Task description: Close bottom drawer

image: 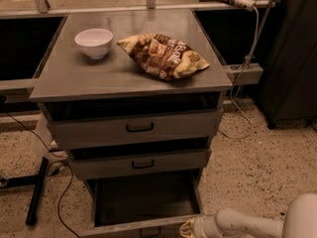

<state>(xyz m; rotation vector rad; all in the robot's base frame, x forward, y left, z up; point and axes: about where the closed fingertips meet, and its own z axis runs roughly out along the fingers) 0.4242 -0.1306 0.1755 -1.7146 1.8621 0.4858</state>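
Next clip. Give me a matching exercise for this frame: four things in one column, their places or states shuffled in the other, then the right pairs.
1. white bowl
2. chip bag
3. bottom drawer
4. gripper

A. pulled far out, inside showing
B. at the view's bottom edge, by the lowest drawer's right front corner
C. on the left part of the cabinet top
D. lying on top, right of the bowl

Pairs: 1-C, 2-D, 3-A, 4-B
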